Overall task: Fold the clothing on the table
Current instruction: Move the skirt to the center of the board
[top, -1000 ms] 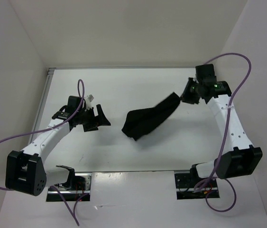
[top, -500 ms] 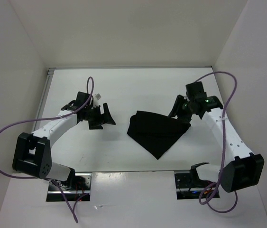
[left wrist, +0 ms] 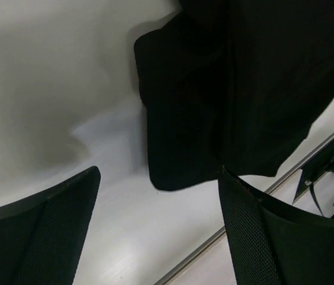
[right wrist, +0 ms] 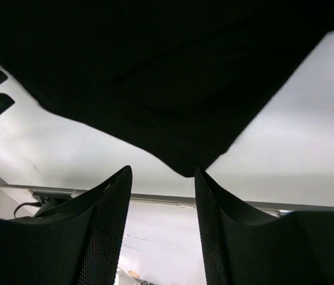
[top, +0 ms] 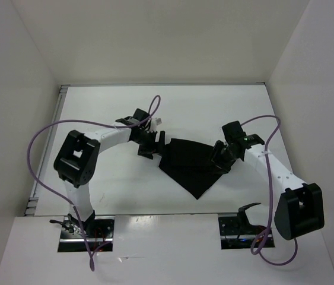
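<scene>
Lying on the white table (top: 107,113), the soft black clothing (top: 193,163) sits between the left arm (top: 110,135) and right arm (top: 267,166), jaws spread and empty, likely to pinch opposite edges.

White left arm (top: 110,135) and right arm (top: 272,170), black blocky joints, 2 looping purple cables (top: 29,160); black fingers (left wrist: 42,237) with fine mesh texture

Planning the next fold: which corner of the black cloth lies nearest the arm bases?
The pointed tip of the clothing; its other corners lie farther back, beside the left gripper and right gripper.
</scene>
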{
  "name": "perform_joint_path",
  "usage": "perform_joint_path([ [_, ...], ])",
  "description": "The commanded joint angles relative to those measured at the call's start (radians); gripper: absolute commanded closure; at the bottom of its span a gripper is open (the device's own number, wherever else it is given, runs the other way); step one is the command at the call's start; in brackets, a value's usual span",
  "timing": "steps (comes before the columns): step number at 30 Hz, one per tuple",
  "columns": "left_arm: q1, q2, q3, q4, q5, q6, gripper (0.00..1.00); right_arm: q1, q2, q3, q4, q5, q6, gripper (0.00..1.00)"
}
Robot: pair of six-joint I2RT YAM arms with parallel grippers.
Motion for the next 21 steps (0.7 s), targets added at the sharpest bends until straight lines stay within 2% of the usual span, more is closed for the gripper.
perform_joint_path([
  [1,-0.03,0.083,0.056,-0.022,0.031,0.051,0.14,0.029,-0.012,-0.085,0.031,-0.023,0.096,0.48],
  [6,-0.049,0.165,0.08,0.07,0.042,-0.01,0.14,0.051,-0.023,-0.146,0.021,-0.024,0.15,0.48],
  [8,-0.049,0.209,0.115,0.098,0.042,-0.031,0.22,0.051,-0.023,-0.146,0.03,-0.024,0.159,0.48],
  [10,-0.059,0.252,0.147,0.098,0.042,-0.043,0.41,0.051,-0.013,-0.157,0.031,-0.033,0.159,0.48],
  [11,-0.068,0.261,0.147,0.098,0.042,-0.052,0.65,0.051,-0.012,-0.157,0.031,-0.033,0.159,0.48],
  [13,-0.069,0.262,0.133,0.098,0.03,-0.066,0.92,0.051,0.021,-0.168,0.04,-0.033,0.159,0.51],
  [14,-0.069,0.262,0.123,0.098,0.019,-0.066,1.0,0.051,0.032,-0.168,0.049,-0.033,0.159,0.51],
  [21,-0.069,0.131,0.051,0.037,-0.067,-0.077,1.0,0.06,0.176,-0.178,0.129,-0.033,0.139,0.52],
])
